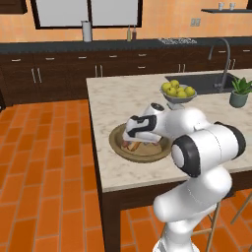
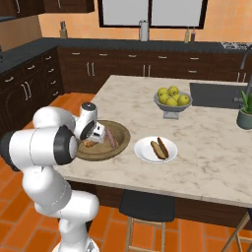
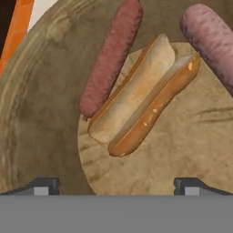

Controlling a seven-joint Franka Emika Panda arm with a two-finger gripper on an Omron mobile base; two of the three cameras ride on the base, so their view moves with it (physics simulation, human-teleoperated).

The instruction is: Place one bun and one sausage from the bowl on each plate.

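The wide tan-brown bowl (image 1: pixel 120 147) (image 2: pixel 122 132) (image 3: pixel 36 118) sits near the island's front edge. Lying in it are a split bun (image 3: pixel 136 98) (image 2: pixel 88 144), a reddish sausage (image 3: pixel 111 59) (image 2: pixel 112 139) beside it, and a second sausage (image 3: pixel 211 36) on the bun's other side. My gripper (image 1: pixel 140 139) (image 2: pixel 93 140) (image 3: pixel 116 189) hangs open low over the bowl, pointing down at the bun with nothing between its fingertips (image 3: pixel 45 185). To the right of the bowl, a white plate (image 2: pixel 142 152) carries a bun (image 2: pixel 156 148).
A grey footed bowl of yellow-green fruit (image 1: pixel 178 91) (image 2: pixel 172 98) stands behind the plate. A sink with a faucet (image 1: pixel 224 64) and a potted plant (image 1: pixel 240 93) (image 2: pixel 244 114) occupy the island's far right. A stool (image 2: pixel 146 206) stands below the counter edge.
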